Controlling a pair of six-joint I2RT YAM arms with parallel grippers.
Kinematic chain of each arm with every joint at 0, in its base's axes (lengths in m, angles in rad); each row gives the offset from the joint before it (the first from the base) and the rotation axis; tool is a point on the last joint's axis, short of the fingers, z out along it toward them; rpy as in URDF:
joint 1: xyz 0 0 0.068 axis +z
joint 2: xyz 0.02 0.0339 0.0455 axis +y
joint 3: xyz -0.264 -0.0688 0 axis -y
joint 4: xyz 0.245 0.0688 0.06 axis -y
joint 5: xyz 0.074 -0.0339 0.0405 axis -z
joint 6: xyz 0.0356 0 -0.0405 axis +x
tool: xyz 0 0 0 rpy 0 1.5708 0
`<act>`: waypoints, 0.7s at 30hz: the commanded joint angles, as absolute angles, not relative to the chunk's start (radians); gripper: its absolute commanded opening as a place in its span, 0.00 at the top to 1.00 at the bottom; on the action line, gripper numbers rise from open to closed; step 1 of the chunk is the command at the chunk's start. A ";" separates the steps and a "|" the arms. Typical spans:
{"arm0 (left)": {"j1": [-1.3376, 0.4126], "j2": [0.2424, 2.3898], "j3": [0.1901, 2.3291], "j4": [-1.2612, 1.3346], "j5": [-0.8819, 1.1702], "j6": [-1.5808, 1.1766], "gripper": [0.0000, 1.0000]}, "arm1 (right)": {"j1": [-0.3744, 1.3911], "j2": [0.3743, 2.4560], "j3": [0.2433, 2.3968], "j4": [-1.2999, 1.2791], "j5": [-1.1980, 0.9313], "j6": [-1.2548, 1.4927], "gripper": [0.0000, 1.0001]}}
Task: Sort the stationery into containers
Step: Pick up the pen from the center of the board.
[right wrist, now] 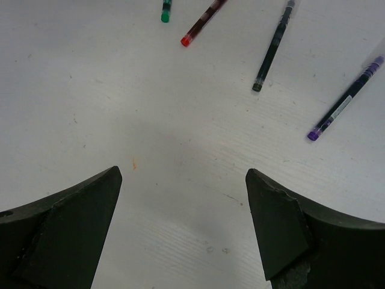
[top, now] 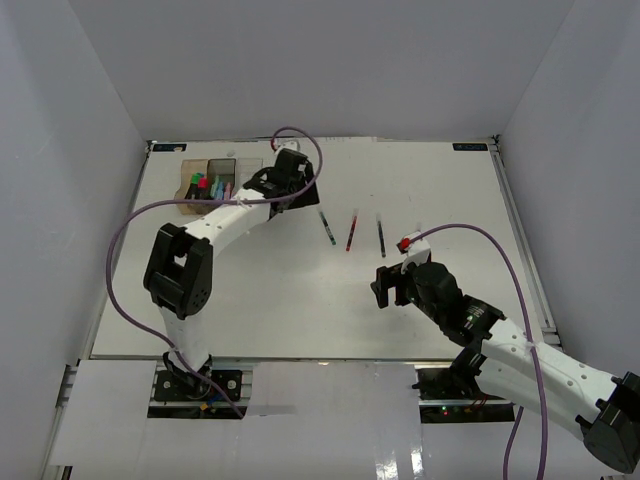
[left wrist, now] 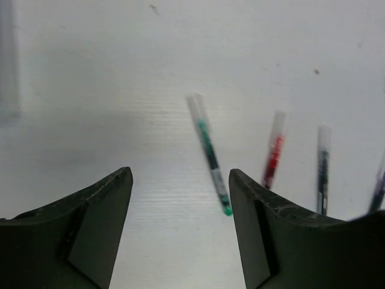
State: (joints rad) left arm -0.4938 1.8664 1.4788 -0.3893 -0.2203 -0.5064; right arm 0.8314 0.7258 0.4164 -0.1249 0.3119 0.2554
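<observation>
White walls (top: 100, 80) enclose a pale desk (top: 300, 310). You have these items in view.

1. Bins (top: 186, 190): one joined row at the upper left of the overhead view. The left arm (top: 225, 220) crosses its right end. The amber compartment at the left end holds highlighters (top: 203, 184) with bright caps, green and pink among them. The next compartment holds more highlighters. You cannot make out the contents of the far compartment.

2. Green pen (left wrist: 209, 155): loose on the desk, just above the centre of the overhead view and slanted. It lies leftmost of the pens.

3. Red pen (left wrist: 274, 153): beside the green pen on its right, not touching it.

4. Dark pen (right wrist: 274, 48): right of the red pen, apart from it.

5. Purple pen (right wrist: 346, 99): at the upper right of the right wrist view, near the dark pen but clear of it.

6. Left pincer (left wrist: 179, 174): spread wide and empty, over bare desk just right of the bins. In its own view the green pen's lower end lies between the fingers, close to the right one.

7. Right pincer (right wrist: 183, 173): spread wide and empty, right of centre in the overhead view. All four pens lie toward the top of its own view.
</observation>
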 commanded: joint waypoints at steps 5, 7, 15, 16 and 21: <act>-0.649 1.977 1.525 -0.387 -0.357 -0.710 0.22 | 0.828 0.696 0.411 -0.106 0.316 0.265 0.10; -0.669 2.026 1.552 -0.387 -0.390 -0.721 0.23 | 0.830 0.690 0.408 -0.106 0.314 0.265 0.10; -0.693 2.149 1.620 -0.393 -0.443 -0.733 0.30 | 0.830 0.666 0.393 -0.107 0.308 0.265 0.10; -0.693 2.158 1.629 -0.396 -0.449 -0.729 0.33 | 0.828 0.666 0.393 -0.109 0.308 0.267 0.10; -0.695 2.187 1.620 -0.402 -0.459 -0.715 0.43 | 0.828 0.667 0.391 -0.107 0.310 0.265 0.10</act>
State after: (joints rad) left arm -0.6888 2.1826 1.6039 -0.3916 -0.4381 -0.7155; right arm 0.8314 0.6758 0.3943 -0.1265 0.3103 0.2584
